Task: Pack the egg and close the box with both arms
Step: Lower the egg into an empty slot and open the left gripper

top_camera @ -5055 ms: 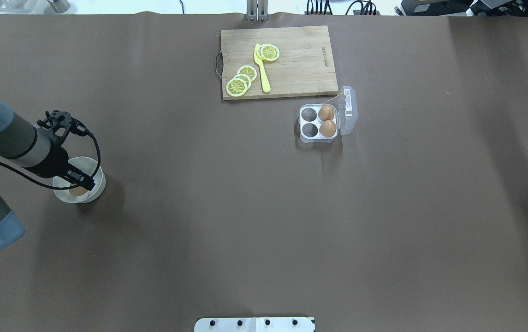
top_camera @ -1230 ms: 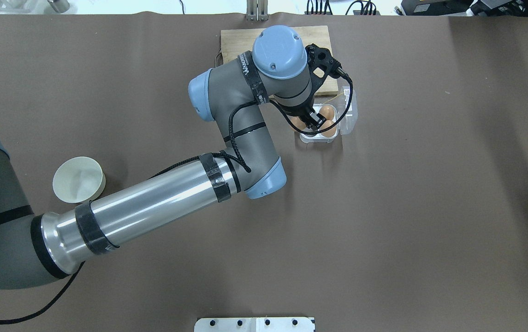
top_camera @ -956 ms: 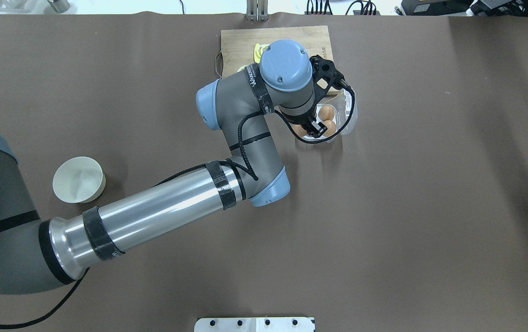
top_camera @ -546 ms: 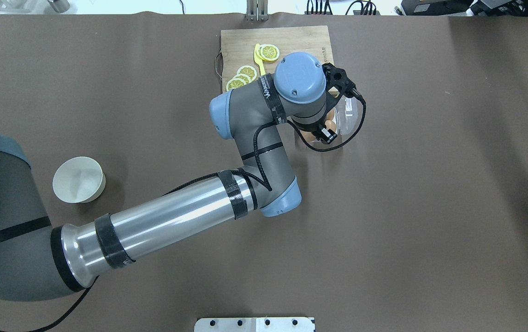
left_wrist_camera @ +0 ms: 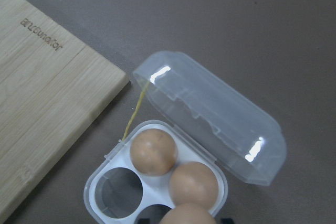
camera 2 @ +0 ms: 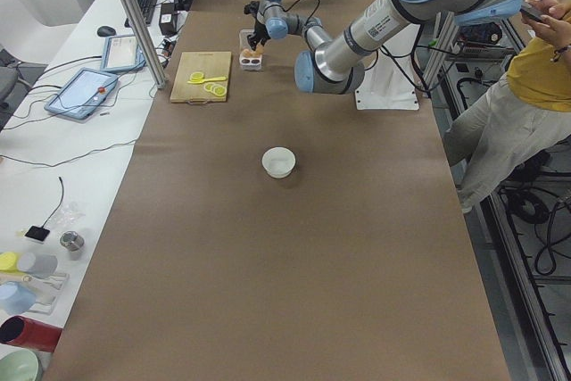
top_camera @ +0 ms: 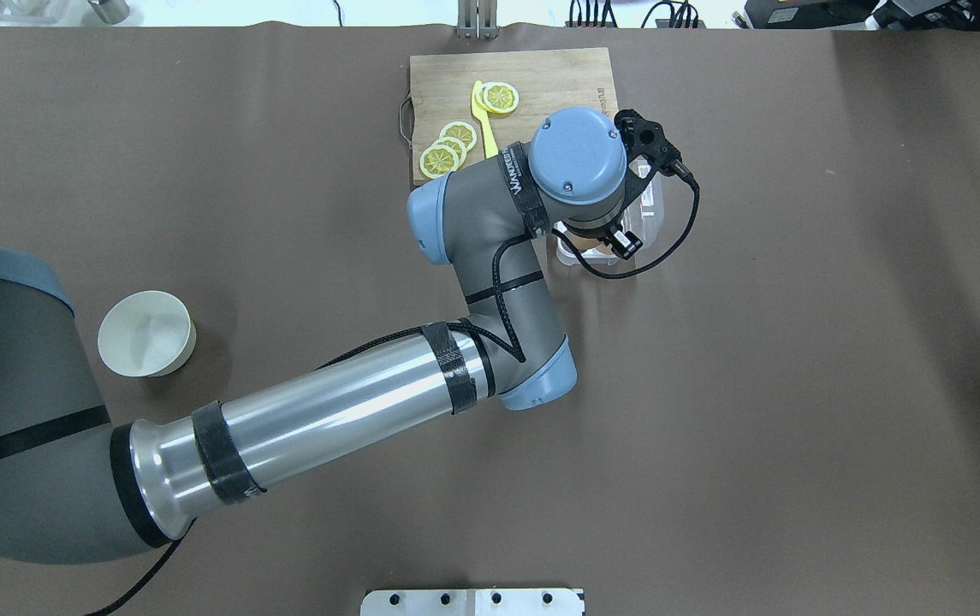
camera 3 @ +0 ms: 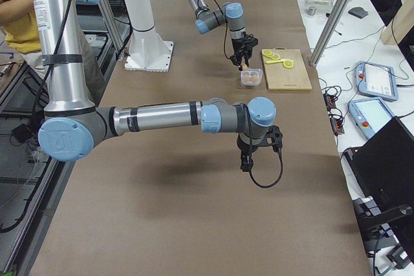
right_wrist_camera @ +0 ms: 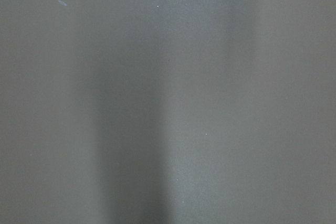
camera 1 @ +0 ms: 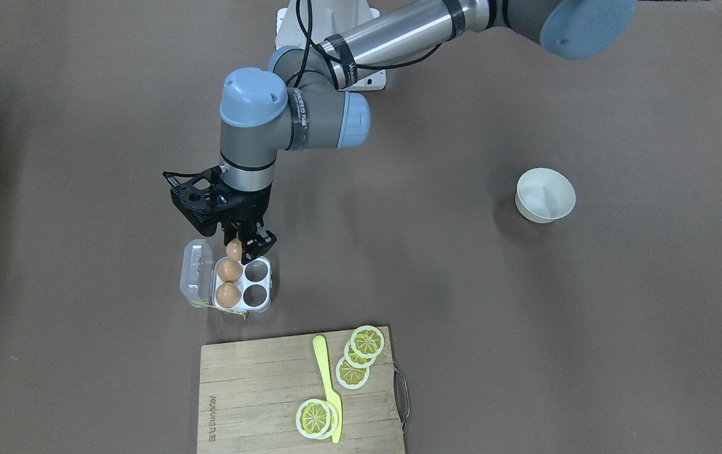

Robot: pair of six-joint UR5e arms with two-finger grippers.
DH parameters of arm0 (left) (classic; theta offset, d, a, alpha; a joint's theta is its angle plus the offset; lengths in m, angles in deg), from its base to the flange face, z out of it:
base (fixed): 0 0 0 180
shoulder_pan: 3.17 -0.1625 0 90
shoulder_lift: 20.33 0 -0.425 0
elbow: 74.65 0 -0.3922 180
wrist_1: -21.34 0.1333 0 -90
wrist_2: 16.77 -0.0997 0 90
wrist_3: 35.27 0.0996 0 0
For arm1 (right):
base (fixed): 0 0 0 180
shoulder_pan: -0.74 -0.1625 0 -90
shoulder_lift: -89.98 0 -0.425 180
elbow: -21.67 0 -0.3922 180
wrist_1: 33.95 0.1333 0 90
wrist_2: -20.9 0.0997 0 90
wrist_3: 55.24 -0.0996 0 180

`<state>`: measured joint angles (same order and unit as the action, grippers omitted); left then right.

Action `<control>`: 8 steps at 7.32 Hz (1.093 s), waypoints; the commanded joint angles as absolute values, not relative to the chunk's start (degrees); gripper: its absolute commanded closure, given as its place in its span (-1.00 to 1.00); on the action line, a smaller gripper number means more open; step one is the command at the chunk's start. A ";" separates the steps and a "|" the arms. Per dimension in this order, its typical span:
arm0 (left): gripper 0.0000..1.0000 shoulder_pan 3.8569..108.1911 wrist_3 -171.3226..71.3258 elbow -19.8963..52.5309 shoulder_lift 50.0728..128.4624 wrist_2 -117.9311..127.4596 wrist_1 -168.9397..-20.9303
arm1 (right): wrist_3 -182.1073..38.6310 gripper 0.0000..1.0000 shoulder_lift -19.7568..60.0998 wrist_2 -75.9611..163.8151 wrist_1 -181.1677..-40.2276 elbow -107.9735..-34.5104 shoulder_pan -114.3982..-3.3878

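Observation:
My left gripper (camera 1: 239,248) is shut on the brown egg (camera 1: 232,250) and holds it just above the robot-side edge of the box (camera 1: 266,282). The box's white tray has two other brown eggs (camera 1: 229,270) in one row and two bare cups (camera 1: 258,270). Its clear lid (camera 1: 195,274) lies open flat beside the tray. In the left wrist view the held egg (left_wrist_camera: 189,215) shows at the bottom edge, over the tray (left_wrist_camera: 103,180), with the lid (left_wrist_camera: 210,111) and yellow thread (left_wrist_camera: 134,109) beyond. My right gripper (camera 3: 246,159) hangs over bare table; I cannot tell whether it is open or shut.
A wooden cutting board (camera 1: 253,391) with lemon slices (camera 1: 367,341) and a yellow knife (camera 1: 326,384) lies just beyond the box. An empty white bowl (camera 1: 545,195) stands far off on my left side. An operator (camera 2: 526,104) stands by the robot's base.
My left arm has carried the egg from the bowl to the box, and in the last second it has shifted right and toward the robot. The bowl is now empty.

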<state>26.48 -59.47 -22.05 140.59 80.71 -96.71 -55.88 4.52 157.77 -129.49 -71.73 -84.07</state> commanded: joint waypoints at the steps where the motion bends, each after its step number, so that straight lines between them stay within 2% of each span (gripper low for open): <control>1: 0.61 26.71 -58.04 -22.97 140.69 78.34 -97.04 | -55.85 -1.00 4.29 157.93 -129.49 -71.76 -84.08; 4: 0.60 26.80 -57.59 -23.41 140.69 77.98 -97.04 | -55.85 -1.00 4.11 157.93 -129.49 -72.20 -84.08; 7: 0.26 26.80 -57.59 -23.32 140.78 77.98 -97.04 | -55.85 -1.00 3.76 157.84 -129.49 -72.55 -84.08; 8: 0.01 26.80 -57.59 -23.32 140.95 77.89 -97.04 | -55.85 -1.00 3.67 157.93 -129.49 -72.55 -84.08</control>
